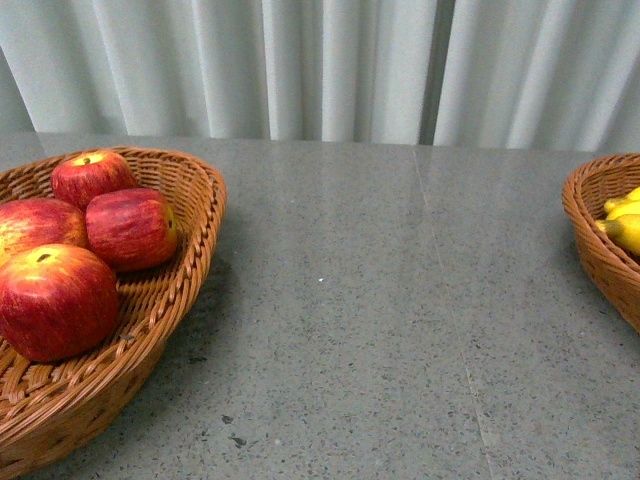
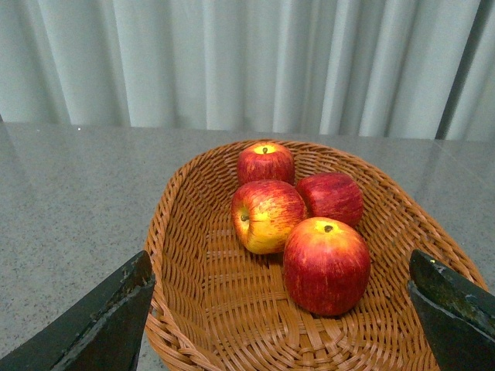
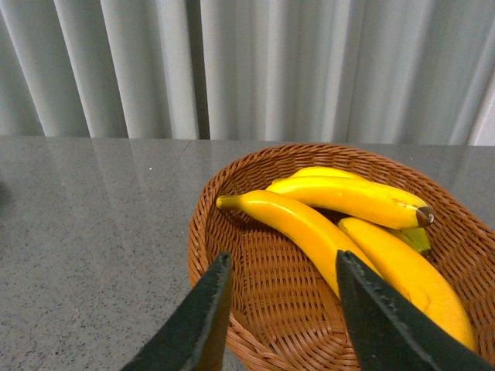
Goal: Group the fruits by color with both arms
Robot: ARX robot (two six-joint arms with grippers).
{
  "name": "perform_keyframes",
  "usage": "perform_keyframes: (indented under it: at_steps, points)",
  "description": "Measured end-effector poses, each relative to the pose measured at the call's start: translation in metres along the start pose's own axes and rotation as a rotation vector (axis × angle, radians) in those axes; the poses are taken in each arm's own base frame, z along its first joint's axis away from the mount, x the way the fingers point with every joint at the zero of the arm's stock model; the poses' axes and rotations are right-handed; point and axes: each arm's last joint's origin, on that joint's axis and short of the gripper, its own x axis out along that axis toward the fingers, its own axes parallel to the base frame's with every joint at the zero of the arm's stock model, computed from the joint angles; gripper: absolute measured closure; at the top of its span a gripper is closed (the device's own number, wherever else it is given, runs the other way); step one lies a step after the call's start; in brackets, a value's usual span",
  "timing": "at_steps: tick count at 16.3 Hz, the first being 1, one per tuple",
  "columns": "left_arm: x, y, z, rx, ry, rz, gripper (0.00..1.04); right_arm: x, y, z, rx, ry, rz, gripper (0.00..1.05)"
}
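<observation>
Four red apples point(image 2: 298, 216) sit clustered in a wicker basket point(image 2: 201, 294), the left tool point(image 2: 282, 325) spread wide before it.

No readable text, no labels, no brands, no numbers anywhere

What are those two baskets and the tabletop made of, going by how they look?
The left basket and the right basket look like woven wicker or rattan: brown strands interlaced, with braided rims and a slight sheen. The tabletop seems to be grey speckled stone or a stone-look laminate, smooth and faintly reflective, with thin seam lines; which of these the pictures cannot settle.
</observation>
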Motion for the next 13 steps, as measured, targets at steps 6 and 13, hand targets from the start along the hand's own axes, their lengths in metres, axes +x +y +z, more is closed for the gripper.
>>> perform_keyframes:
  at_steps: [6,13]
  points:
    - [0.0,0.0,0.0,0.0,0.0,0.0,0.07,0.0,0.0,0.0,0.0,0.0,0.0,0.05]
    - [0.0,0.0,0.0,0.0,0.0,0.0,0.07,0.0,0.0,0.0,0.0,0.0,0.0,0.07]
